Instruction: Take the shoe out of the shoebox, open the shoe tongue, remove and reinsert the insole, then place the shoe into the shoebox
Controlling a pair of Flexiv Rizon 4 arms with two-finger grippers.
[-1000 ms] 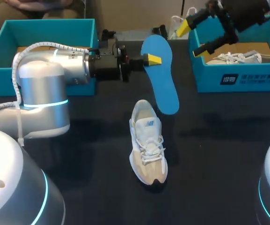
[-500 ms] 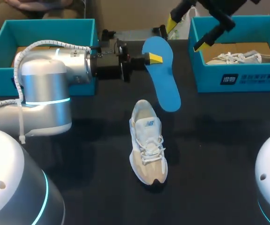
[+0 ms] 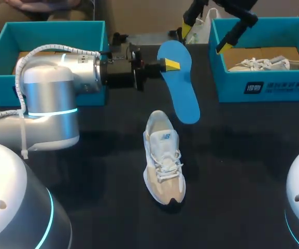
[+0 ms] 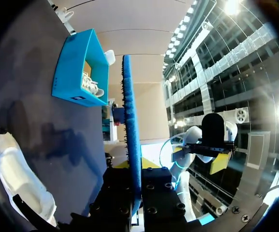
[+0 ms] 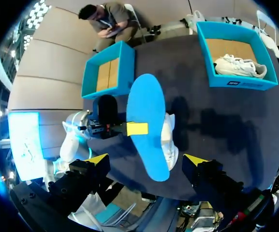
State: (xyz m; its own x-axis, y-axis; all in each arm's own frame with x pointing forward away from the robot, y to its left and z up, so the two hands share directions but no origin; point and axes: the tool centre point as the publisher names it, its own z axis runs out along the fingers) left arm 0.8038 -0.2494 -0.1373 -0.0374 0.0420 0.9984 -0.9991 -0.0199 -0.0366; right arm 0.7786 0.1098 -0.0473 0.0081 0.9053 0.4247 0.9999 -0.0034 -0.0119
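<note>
A blue insole (image 3: 179, 83) hangs in the air above the table, and my left gripper (image 3: 170, 65) is shut on its edge. In the left wrist view the insole (image 4: 131, 135) shows edge-on between the fingers. Below it a white and beige shoe (image 3: 163, 155) lies on the dark table with its toe toward the front. My right gripper (image 3: 206, 35) is open and empty, high up at the far side, between the insole and the right shoebox (image 3: 263, 88). From there it looks down on the insole (image 5: 148, 125) and the shoe (image 5: 169, 140).
The teal right shoebox holds a second white shoe (image 3: 271, 63). Another teal shoebox (image 3: 45, 31) stands at the far left, behind my left arm. Bare dark table surrounds the shoe in the middle.
My right gripper has lifted and swung left, away from the right shoebox toward the far side. The left gripper and insole have barely moved. The shoe has stayed put.
</note>
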